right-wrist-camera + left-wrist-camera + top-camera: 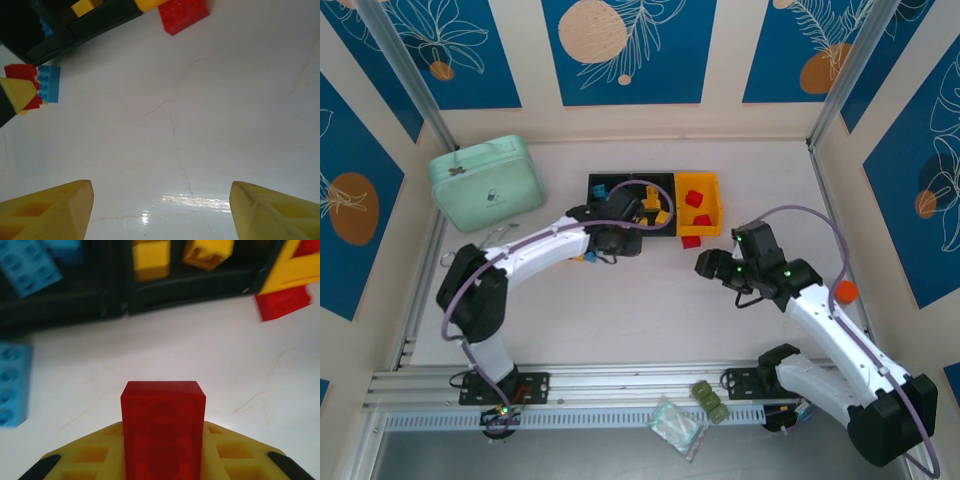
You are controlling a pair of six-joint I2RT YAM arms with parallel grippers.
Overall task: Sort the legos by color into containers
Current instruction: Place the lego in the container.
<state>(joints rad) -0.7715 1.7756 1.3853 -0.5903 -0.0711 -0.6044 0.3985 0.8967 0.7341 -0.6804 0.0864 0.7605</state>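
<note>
My left gripper (163,440) is shut on a red lego (163,420), held well above the table in front of the containers (655,205). A blue lego (12,382) lies on the table to its left. The left black bin holds a blue lego (30,270), and the middle black bin (190,282) holds yellow legos (150,260). The orange-yellow bin (712,185) holds two red legos (695,198). Another red lego (183,14) lies on the table against that bin's front. My right gripper (162,210) is open over bare table, right of the bins.
A mint-green case (485,182) sits at the back left. A round orange-red cap (846,292) lies beside the right arm. An olive-green lump (710,400) and a clear bag (677,425) rest on the near rail.
</note>
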